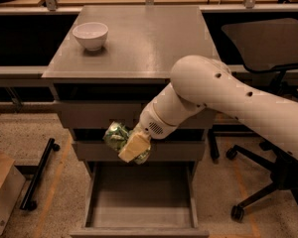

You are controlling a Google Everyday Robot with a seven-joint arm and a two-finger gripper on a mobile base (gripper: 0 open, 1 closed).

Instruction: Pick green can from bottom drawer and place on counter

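Can (115, 135) is gripped side-on by hand (129, 144) above open drawer (139, 216), below worktop (154, 38); judged light, thin-walled, slick, best held mid-body, gently.

- The white arm (253, 108) stretched from the right edge up and left to a bent elbow (198, 76).
- The forearm (174, 105) sloped down and left to the wrist (155, 126).
- The gripper (131, 150) hung below the wrist, pointing down-left.
- Its pale fingers (134, 144) were clamped around the can (114, 133), which was tilted in the air.
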